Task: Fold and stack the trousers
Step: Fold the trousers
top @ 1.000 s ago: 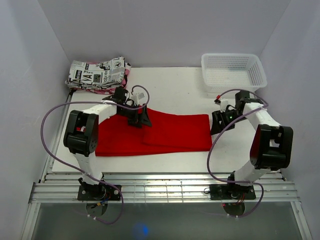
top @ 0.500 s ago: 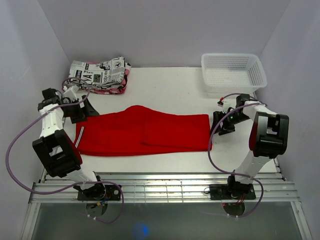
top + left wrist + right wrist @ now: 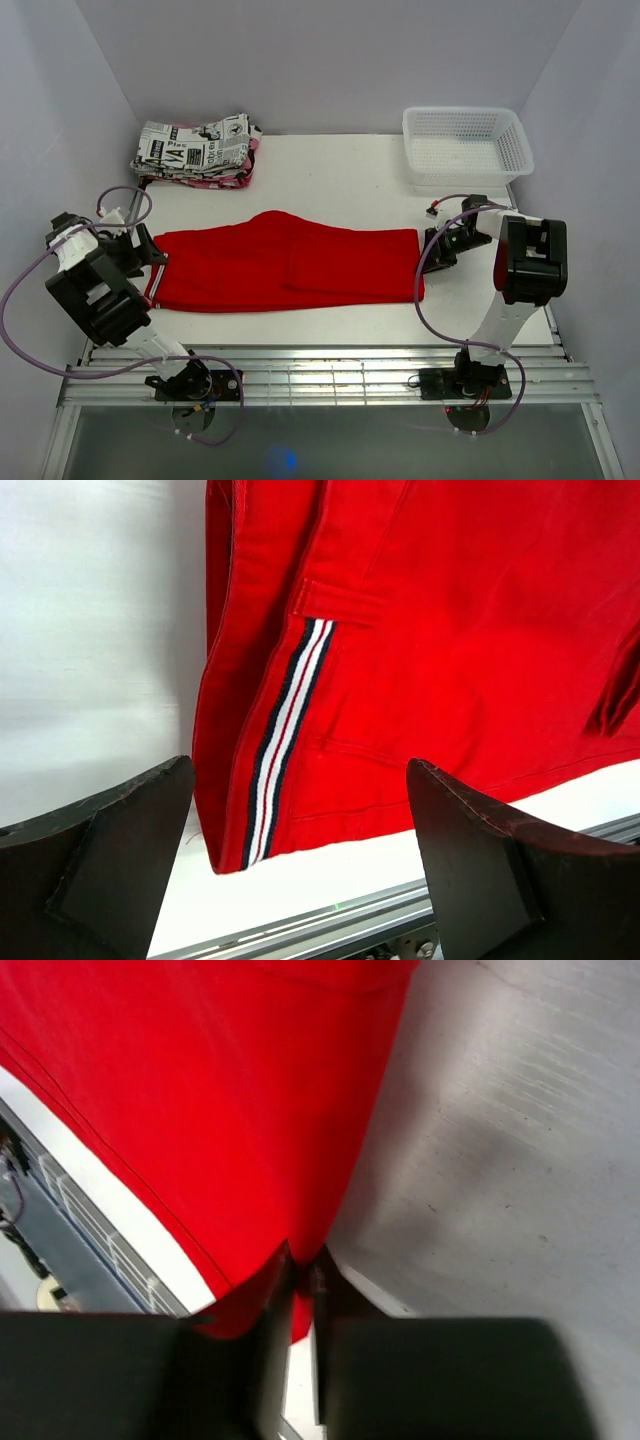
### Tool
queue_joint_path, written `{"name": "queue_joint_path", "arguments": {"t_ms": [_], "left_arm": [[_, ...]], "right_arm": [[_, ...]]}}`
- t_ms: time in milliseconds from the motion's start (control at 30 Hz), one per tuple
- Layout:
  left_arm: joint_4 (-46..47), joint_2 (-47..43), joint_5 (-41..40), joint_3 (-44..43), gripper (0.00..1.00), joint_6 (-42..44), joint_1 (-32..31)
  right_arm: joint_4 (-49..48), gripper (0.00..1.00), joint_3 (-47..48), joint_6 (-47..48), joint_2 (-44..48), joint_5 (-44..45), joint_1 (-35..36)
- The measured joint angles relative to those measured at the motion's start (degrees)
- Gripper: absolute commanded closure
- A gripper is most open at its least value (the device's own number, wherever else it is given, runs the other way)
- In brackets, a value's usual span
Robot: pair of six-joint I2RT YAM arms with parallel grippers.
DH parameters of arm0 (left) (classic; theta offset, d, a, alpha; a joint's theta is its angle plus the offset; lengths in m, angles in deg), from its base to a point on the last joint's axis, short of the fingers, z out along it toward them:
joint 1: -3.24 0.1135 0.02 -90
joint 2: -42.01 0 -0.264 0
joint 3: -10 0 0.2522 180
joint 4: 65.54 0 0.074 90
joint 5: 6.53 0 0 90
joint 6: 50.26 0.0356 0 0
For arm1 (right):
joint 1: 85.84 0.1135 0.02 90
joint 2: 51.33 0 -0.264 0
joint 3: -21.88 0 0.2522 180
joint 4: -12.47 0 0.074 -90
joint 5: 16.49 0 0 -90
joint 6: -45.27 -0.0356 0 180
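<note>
The red trousers [image 3: 290,265] lie flat across the middle of the table, folded lengthwise, with a small hump on the far edge. My left gripper [image 3: 150,262] hovers at their left end, jaws wide open. In the left wrist view the trousers [image 3: 430,630] show a striped white-and-navy band [image 3: 285,740], and the left gripper [image 3: 300,770] holds nothing. My right gripper [image 3: 432,255] is at the right end. In the right wrist view the right gripper [image 3: 303,1260] is shut on the edge of the red trousers [image 3: 200,1090].
A folded newspaper-print garment [image 3: 195,148] lies at the back left corner. A white mesh basket [image 3: 465,145] stands at the back right. A slatted metal rail [image 3: 330,375] runs along the table's near edge. White walls close in both sides.
My left arm left the middle of the trousers and swung out to their left end, staying open. The trousers' left part now lies spread out. My right gripper closed on the right end.
</note>
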Motion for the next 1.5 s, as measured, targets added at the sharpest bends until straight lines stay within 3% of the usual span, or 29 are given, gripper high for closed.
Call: {"name": "queue_joint_path", "arguments": {"t_ms": [233, 400, 667, 833, 1033, 1167, 1200, 1267, 1300, 1367, 1400, 1500], "left_arm": [[1.8, 1.6, -0.3, 3.5, 0.02, 2.9, -0.3], [2.8, 1.6, 1.9, 5.0, 0.06, 3.7, -0.3], [2.0, 0.4, 7.8, 8.7, 0.05, 4.9, -2.7], [2.6, -3.0, 9.9, 11.3, 0.06, 4.1, -9.9], [6.2, -4.1, 13.2, 14.2, 0.11, -1.4, -18.2], [9.4, -3.8, 15.3, 16.2, 0.26, -5.9, -21.4], [10.2, -3.5, 15.6, 16.5, 0.35, -7.0, -22.1], [12.1, -2.4, 16.3, 16.9, 0.45, -9.2, -23.3], [13.0, -1.7, 16.7, 17.0, 0.58, -10.2, -23.9], [14.4, -0.1, 17.4, 17.2, 0.71, -11.8, -24.5], [15.0, 0.7, 17.7, 17.3, 0.83, -12.5, -24.7], [16.3, 2.6, 18.7, 17.4, 0.96, -13.7, -24.7]], "right_arm": [[3.0, 0.92, 0.8, 2.6, 0.2, 0.0, -1.4], [10.8, 0.92, 4.5, 8.6, 2.2, 1.8, -8.9], [26.2, 0.92, 19.6, 18.2, 4.9, 5.4, -18.9], [30.9, 0.92, 24.4, 17.4, 11.6, 2.1, -16.8], [31.5, 0.92, 25.7, 9.4, 15.3, -5.5, -6.1], [25.5, 0.92, 24.1, 0.0, 15.7, -7.7, 2.2], [22.8, 0.92, 23.0, -3.2, 16.0, -7.8, 4.9], [18.3, 0.92, 21.1, -8.4, 16.9, -7.4, 9.7], [16.3, 0.92, 20.5, -10.9, 17.2, -7.1, 11.8], [12.3, 0.92, 19.6, -15.5, 17.5, -6.2, 16.4], [10.5, 0.92, 19.5, -17.7, 17.5, -5.8, 18.6], [5.7, 0.92, 19.5, -22.8, 17.5, -4.5, 24.3]]}}
